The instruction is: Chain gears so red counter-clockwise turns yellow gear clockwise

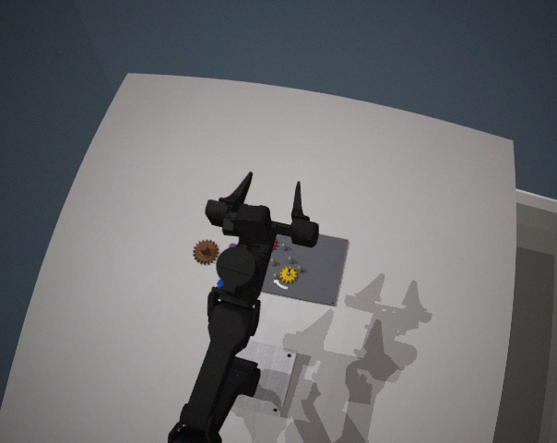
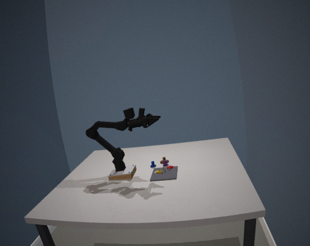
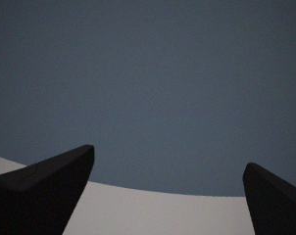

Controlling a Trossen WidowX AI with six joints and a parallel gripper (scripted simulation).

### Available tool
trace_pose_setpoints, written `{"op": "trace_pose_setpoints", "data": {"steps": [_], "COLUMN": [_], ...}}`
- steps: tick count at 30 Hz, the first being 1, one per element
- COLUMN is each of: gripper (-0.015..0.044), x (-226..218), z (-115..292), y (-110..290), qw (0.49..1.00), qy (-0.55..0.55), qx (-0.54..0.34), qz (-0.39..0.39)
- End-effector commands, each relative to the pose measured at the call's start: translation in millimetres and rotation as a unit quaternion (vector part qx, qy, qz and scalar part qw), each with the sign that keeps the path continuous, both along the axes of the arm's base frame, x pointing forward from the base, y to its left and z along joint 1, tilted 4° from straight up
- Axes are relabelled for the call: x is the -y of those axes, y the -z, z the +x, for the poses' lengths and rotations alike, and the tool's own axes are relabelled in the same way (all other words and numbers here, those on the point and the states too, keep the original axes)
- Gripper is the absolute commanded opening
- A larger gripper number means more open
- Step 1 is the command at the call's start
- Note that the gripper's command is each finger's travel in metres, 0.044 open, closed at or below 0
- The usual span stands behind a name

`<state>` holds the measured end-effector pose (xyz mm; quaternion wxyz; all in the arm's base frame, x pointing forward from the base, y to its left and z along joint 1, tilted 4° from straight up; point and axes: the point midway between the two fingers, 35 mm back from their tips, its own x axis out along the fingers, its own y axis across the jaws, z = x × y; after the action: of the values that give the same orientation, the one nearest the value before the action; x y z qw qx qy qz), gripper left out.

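Observation:
The grey board [image 1: 319,281] [image 2: 166,177] carries several short grey pegs. The yellow gear [image 1: 288,277] [image 2: 158,171] sits on a peg beside a white arrow. The red gear [image 1: 275,245] [image 2: 170,167] is mostly hidden by the arm in the top view. The brown gear [image 1: 205,251] [image 2: 163,159], the purple gear [image 1: 232,245] [image 2: 165,163] and the blue gear [image 1: 219,283] [image 2: 153,164] stand on the table off the board; the arm partly covers the last two in the top view. My gripper [image 1: 274,177] [image 2: 159,117] [image 3: 172,164] is open and empty, high above the table, pointing roughly level.
The arm's metal base plate [image 1: 269,362] [image 2: 123,171] stands on the table [image 1: 149,157] [image 2: 202,185] near the board. The arm's shadows fall beside the board and base. The exterior view shows the table's front edge.

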<state>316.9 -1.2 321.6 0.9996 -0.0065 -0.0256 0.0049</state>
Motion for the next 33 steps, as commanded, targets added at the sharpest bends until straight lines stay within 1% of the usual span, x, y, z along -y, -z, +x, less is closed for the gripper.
{"op": "trace_pose_setpoints", "data": {"steps": [1,2,6,11,16,22,24,25,33], "gripper": [0.0426,0.044,0.044,0.044,0.044,0.044,0.044,0.044,0.044], "x": [-0.9,-3.7,-27.6,-55.7,-79.8,-105.6,-111.9,-114.0,-115.0], "z": [1.6,6.1,32.8,46.9,38.3,15.8,6.4,0.9,-2.4], "y": [2.1,8.6,61.3,130.3,194.3,247.7,260.6,263.8,269.5], "qw": [1.0,1.0,0.984,0.929,0.832,0.691,0.642,0.628,0.624], "qy": [-0.001,-0.005,-0.044,-0.103,-0.171,-0.248,-0.269,-0.275,-0.277], "qx": [-0.006,-0.024,-0.161,-0.333,-0.491,-0.631,-0.666,-0.675,-0.678], "qz": [-0.002,-0.008,-0.059,-0.127,-0.193,-0.252,-0.268,-0.272,-0.273]}}
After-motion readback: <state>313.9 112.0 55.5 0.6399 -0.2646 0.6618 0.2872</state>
